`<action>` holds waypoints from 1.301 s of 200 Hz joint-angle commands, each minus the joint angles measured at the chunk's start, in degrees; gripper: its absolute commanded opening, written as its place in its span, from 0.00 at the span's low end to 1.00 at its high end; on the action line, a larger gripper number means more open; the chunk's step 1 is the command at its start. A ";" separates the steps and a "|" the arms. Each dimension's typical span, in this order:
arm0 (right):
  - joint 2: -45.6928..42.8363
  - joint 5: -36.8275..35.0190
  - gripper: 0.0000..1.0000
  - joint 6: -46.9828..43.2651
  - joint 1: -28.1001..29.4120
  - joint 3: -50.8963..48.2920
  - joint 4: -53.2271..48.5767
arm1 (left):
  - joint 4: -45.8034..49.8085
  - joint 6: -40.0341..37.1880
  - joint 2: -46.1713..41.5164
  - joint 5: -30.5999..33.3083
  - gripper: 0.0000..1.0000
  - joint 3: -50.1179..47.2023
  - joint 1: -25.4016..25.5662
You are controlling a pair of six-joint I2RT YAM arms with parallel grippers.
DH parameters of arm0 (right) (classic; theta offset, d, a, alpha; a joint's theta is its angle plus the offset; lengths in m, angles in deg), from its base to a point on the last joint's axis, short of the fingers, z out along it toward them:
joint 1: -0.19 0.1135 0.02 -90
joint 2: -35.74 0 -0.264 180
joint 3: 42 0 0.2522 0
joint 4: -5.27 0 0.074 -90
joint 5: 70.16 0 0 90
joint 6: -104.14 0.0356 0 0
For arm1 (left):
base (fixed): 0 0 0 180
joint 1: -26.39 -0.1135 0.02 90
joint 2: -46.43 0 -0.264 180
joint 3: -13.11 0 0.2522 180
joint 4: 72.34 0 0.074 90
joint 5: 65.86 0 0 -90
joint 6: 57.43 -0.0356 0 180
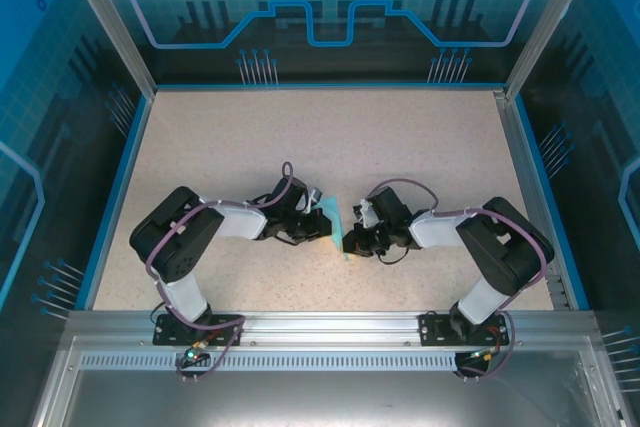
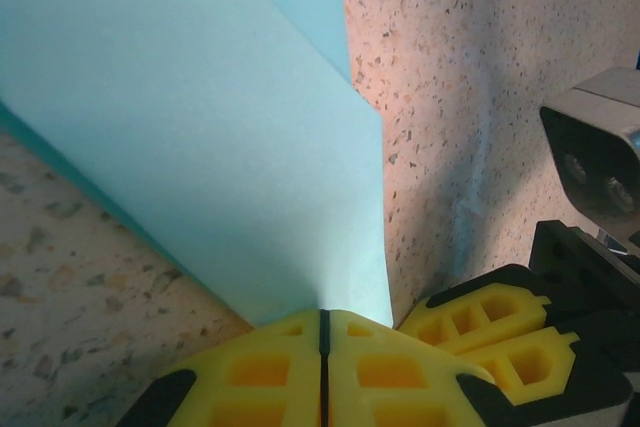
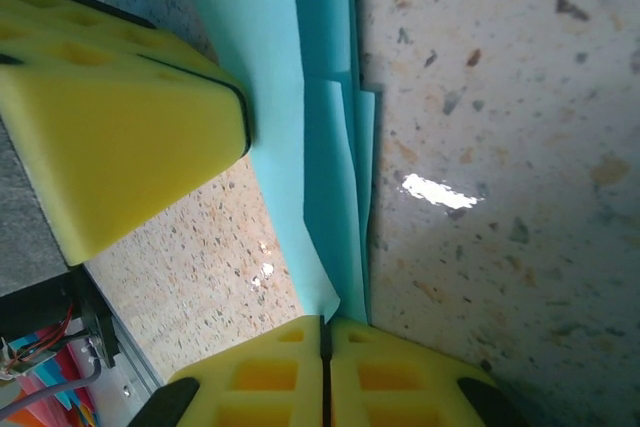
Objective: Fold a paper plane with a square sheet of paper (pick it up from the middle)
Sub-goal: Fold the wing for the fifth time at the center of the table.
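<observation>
Near the middle of the speckled beige desk, the thin light-blue folded sheet of paper sits between the two arms, the left jaws and the right jaws each pressed together, pinching its edge.

Surroundings: speckled table.
Blue edging bordered it; printed blue panels stood behind, metal rail along near edge.

My top camera looks down from behind over the whole table; both wrist cameras sit very close, sharing the paper.
</observation>
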 commanded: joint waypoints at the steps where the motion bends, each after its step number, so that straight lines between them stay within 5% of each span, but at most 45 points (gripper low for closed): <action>1: 2.02 -0.82 0.08 0.37 -0.60 -1.44 -1.94 | 0.58 -0.87 1.46 0.38 0.08 1.84 0.36; 84: -1.50 -0.41 0.14 -1.09 -0.64 -1.17 -5.41 | 5.47 -1.37 2.80 2.67 0.07 2.95 0.38; 206: -0.16 -0.09 0.10 -2.57 0.34 -1.24 -9.37 | 6.89 -1.21 3.49 3.39 0.07 3.06 0.35; 260: -8.99 -5.76 0.16 -3.64 2.17 2.54 -15.41 | 7.94 -1.17 3.82 3.74 0.07 3.37 0.37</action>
